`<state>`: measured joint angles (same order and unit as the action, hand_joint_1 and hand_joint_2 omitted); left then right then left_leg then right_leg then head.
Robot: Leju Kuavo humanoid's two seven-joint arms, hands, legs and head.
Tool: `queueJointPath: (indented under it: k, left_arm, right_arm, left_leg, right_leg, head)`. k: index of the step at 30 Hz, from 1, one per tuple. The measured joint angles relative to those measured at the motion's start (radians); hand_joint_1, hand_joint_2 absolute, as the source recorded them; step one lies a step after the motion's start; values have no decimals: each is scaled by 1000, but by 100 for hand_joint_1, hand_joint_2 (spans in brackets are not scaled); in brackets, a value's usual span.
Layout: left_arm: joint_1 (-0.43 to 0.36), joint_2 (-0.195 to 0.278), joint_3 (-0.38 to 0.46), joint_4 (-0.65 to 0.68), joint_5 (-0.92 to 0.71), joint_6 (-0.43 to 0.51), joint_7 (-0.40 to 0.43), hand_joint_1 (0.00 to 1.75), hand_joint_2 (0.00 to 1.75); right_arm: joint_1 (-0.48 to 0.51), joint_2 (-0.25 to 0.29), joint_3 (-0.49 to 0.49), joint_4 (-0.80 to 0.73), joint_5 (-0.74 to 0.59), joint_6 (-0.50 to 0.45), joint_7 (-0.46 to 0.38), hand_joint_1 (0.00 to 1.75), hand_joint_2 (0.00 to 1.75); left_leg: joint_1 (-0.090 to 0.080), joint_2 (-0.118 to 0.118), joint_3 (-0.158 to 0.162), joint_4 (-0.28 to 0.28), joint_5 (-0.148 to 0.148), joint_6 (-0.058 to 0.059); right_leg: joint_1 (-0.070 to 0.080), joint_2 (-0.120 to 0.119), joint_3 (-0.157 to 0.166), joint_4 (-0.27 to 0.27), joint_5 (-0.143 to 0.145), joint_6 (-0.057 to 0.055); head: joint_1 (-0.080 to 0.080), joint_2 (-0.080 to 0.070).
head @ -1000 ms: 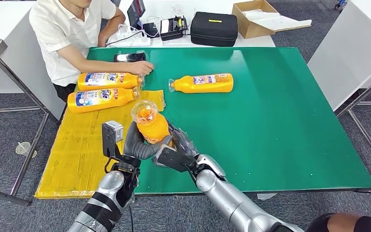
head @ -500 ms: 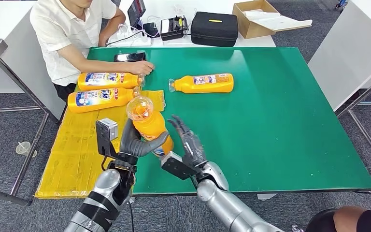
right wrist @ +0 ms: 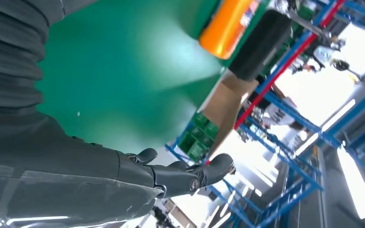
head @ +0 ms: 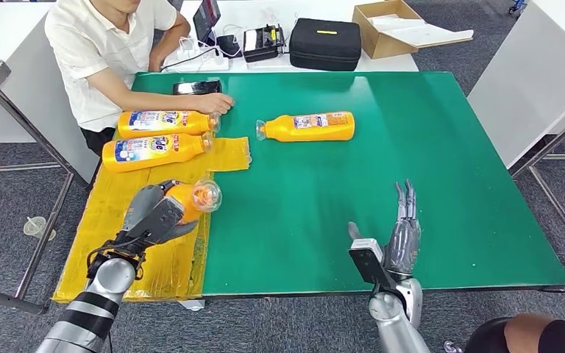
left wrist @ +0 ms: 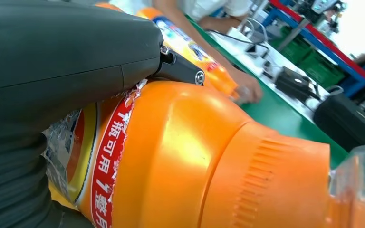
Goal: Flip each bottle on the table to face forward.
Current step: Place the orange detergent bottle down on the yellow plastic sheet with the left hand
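Place: a robot test lab or workshop floor, set up for trials rather than a home or shop.
Floor: grey carpet tiles [head: 427, 323] under every table.
Work surface: a metal-legged table with a green mat [head: 382, 184] and a yellow taped sheet [head: 118, 243] at its near-left corner.
Bench behind: a white table [head: 265, 15] carrying a laptop [head: 207, 18], a power strip [head: 204, 60] with cables, a black case [head: 325, 43] and an open cardboard box [head: 393, 26].
Staff: 1 person [head: 107, 51] in a white shirt seated at the table's far-left corner.
Background: blue and red metal racking [right wrist: 285, 142] with green crates [right wrist: 192, 137], under bright overhead light.
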<state>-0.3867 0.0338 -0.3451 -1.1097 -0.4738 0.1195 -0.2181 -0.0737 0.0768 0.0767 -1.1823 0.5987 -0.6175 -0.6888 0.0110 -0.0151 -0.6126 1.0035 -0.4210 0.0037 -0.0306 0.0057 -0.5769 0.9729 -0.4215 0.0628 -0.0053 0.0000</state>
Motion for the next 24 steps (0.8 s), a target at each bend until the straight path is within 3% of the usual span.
queueJointPath:
  k: [5,16,20,23,24]
  left_arm:
    - [-34,21,11,36,-74,-16,29,175,175]
    - [-206,40,-33,281,-266,-111,60,175,175]
    - [-253,33,-88,363,-328,-162,72,157,175]
    - [-293,25,-137,435,-367,-193,77,155,175]
    - [-303,22,-150,453,-374,-197,79,137,175]
  right_arm:
    - [11,5,-12,-34,-28,0,-6,0,175]
    - [-5,11,27,-29,-78,2,-7,0,175]
    - [-18,11,42,-22,-95,6,-7,0,175]
    - [-33,11,59,-13,-112,8,-7,0,175]
    - [-37,11,64,-10,-116,9,-7,0,175]
  left_leg:
    - [0,0,0,0,0,0]
    - [0,-1,0,0,2,1]
    - [0,-1,0,0,2,1]
    - [0,-1,1,0,2,1]
    - [0,0,2,0,2,1]
  right_leg:
    - [0,0,0,0,0,0]
    - [0,0,1,0,0,0]
    - [0,0,1,0,0,0]
    - [0,0,2,0,0,0]
    - [0,0,3,0,0,0]
  head:
    - [0,0]
    - [0,0]
    - [0,0]
    - [0,0]
    - [0,0]
